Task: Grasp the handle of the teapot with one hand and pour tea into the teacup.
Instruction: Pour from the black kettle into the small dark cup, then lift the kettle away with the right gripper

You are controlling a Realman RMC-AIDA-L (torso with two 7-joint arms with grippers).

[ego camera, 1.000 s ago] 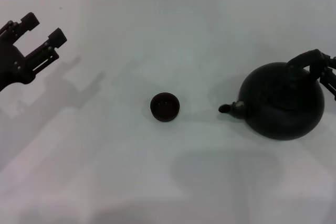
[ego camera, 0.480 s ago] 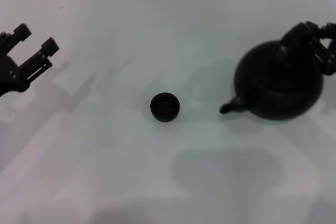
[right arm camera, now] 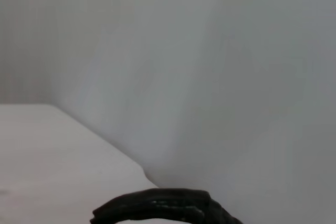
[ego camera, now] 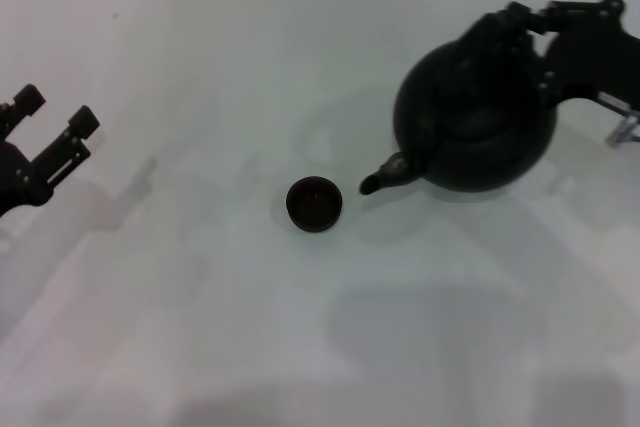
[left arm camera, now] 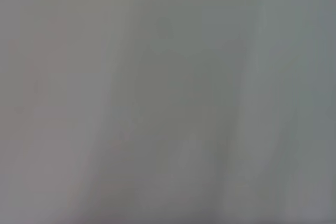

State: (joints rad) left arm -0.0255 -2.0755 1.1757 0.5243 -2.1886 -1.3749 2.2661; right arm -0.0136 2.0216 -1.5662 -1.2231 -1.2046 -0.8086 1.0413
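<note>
Plain white tabletop (ego camera: 250, 347) throughout, matte, with soft grey shadows under the arms and the pot; a paler raised edge along the far side in the head view. Nothing of the room beyond that; only blank pale surface in the left wrist view, and pale surface with a fold or edge in the right wrist view.

One teapot (ego camera: 470, 127), one teacup (ego camera: 314, 204), two grippers.

Teapot right of centre and farther back than the cup, round and matte black, tipped so that the spout (ego camera: 385, 174) points down and toward the teacup, its tip just beside the cup's rim but apart from it. A faint shadow beneath and beside the pot (apparently lifted off the surface, though contact cannot be ruled out). Teacup small, dark, upright near the middle of the table, mouth open to the camera.

Right gripper (ego camera: 545, 32) at the pot's upper far side, clenched around the handle (ego camera: 505, 22), black on black so the fingers themselves hard to separate from the loop. A dark ribbed arc of the handle (right arm camera: 157, 208) at the edge of the right wrist view.

Left gripper (ego camera: 50, 127) at the far left of the table, well apart from cup and pot, fingers spread wide, grasping nothing, touching nothing.
</note>
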